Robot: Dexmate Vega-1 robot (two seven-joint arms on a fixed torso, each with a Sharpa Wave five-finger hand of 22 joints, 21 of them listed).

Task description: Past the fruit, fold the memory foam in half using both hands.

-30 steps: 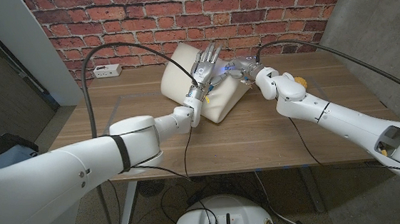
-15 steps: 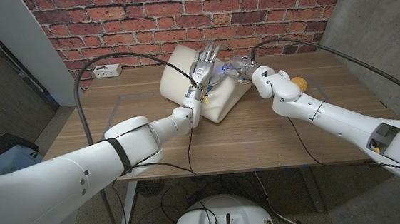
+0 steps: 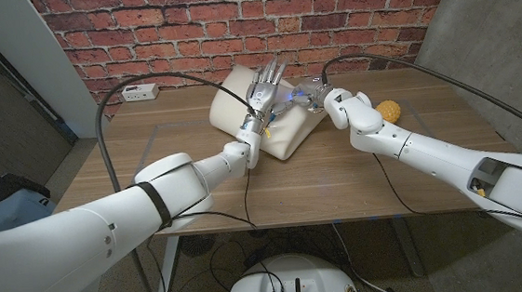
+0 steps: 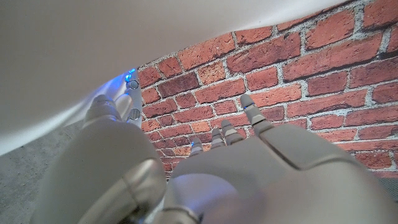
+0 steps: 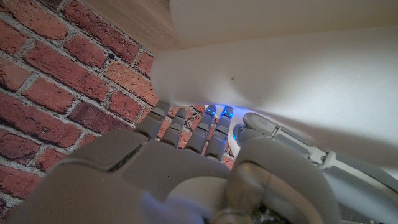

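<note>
The cream memory foam lies at the back middle of the table, bent up into a partial fold. My left hand is raised against the foam's upper flap with its fingers straight and spread, holding nothing; the left wrist view shows those fingers beside the foam. Just to its right, my right hand reaches in at the foam's right edge. In the right wrist view its straight fingertips touch the foam at the crease. An orange fruit sits on the table right of the foam.
A brick wall stands close behind the table. A white power strip lies at the back left. Black cables arc over both arms. A grey wall closes the right side. Bare wood stretches in front of the foam.
My right hand has lowered at the foam's right edge, its forearm uncovering the fruit. My left hand has stayed nearly still.
</note>
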